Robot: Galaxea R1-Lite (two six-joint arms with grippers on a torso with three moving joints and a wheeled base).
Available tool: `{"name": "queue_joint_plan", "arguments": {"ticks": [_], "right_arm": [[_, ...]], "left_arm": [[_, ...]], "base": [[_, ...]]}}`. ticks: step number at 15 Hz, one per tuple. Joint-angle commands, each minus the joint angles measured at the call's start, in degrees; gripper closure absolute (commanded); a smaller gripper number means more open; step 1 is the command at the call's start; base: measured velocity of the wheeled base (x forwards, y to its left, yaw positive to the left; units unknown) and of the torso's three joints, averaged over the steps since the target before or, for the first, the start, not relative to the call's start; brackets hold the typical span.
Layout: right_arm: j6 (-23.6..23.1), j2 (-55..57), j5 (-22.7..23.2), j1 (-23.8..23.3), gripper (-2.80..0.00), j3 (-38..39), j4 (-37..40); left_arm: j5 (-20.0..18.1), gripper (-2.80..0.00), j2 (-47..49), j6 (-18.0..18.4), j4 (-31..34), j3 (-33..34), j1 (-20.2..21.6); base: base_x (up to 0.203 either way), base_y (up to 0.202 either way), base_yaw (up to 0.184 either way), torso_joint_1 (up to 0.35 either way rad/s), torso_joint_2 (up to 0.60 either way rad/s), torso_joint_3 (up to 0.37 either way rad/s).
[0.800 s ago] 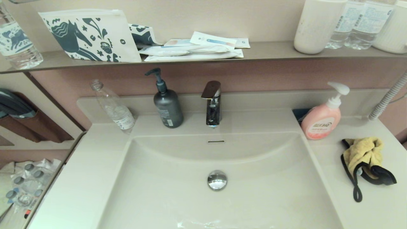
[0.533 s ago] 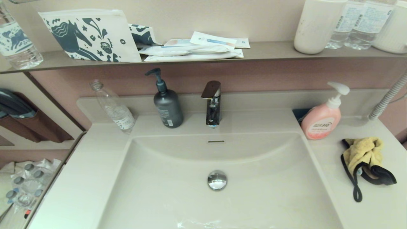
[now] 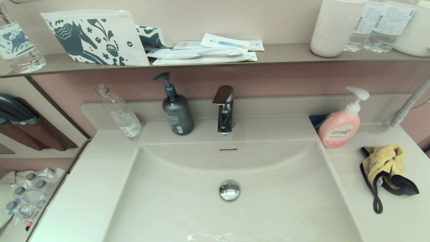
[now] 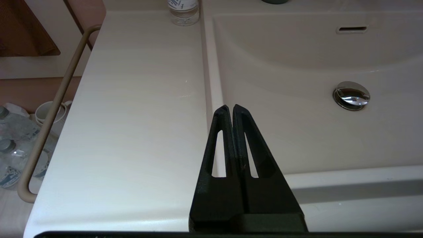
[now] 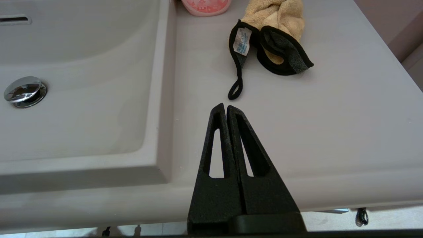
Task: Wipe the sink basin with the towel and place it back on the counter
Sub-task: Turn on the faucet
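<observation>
The mustard-yellow towel [image 3: 384,163] with black edging lies crumpled on the counter [image 3: 396,215] right of the sink basin [image 3: 188,188], its thin black loop trailing toward the front. In the right wrist view the towel [image 5: 281,19] sits beyond my right gripper [image 5: 225,106], which is shut and empty near the counter's front edge, a short way from the loop. My left gripper [image 4: 229,107] is shut and empty at the front, over the basin's left rim. The chrome drain plug [image 3: 229,190] shows mid-basin. Neither gripper appears in the head view.
A pink soap bottle [image 3: 340,126] stands just behind the towel. A dark faucet [image 3: 224,109], grey pump bottle [image 3: 176,109] and clear plastic bottle [image 3: 121,114] line the back of the counter. A brown-grey shelf [image 3: 285,53] with packets and cups hangs above.
</observation>
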Motion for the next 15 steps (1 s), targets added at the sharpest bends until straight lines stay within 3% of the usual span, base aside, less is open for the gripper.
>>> {"name": "queue_joint_plan", "arguments": {"ticks": [1,13,15], "right_arm": [[0.0,0.1,0.0,0.0,0.0,0.0,0.0],[0.0,0.1,0.0,0.0,0.0,0.0,0.0],[0.0,0.1,0.0,0.0,0.0,0.0,0.0]], "left_arm": [[-0.1,0.0,0.0,0.0,0.0,0.0,0.0],[-0.1,0.0,0.0,0.5,-0.2,-0.2,0.0],[-0.3,0.0,0.0,-0.5,-0.6,-3.7,0.0]], "base": [[0.0,0.0,0.0,0.0,0.0,0.0],[0.0,0.0,0.0,0.0,0.0,0.0],[0.0,0.0,0.0,0.0,0.0,0.0]]}}
